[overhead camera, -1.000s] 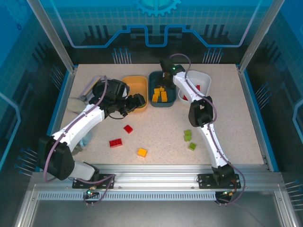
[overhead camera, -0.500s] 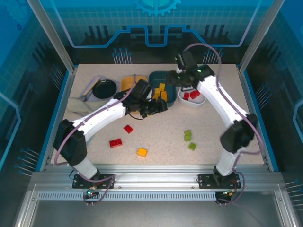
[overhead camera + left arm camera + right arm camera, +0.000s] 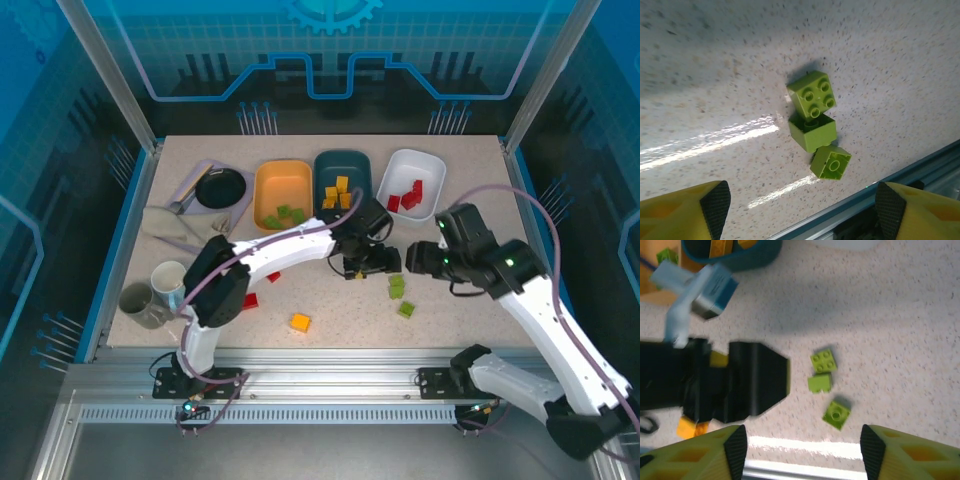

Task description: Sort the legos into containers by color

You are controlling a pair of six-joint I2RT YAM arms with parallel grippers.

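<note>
Seen from above, your left gripper [image 3: 372, 263] and right gripper [image 3: 420, 258] hang in front of the teal tub [image 3: 345, 163], with three green legos [image 3: 397, 287] on the table slightly farther from it. On the left wrist, left fingers [image 3: 690, 210] stand wide, empty, over those legos. On the right wrist, right fingers [image 3: 695, 455] are wide and empty too, the tub's corner beyond the legos.

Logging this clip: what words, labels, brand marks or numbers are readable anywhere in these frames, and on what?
None can be read.
The green legos show bare studs with no legible mark.
The orange tub, teal tub and white tub are plain.
The backdrop has a gear drawing and lines, no letters.
</note>
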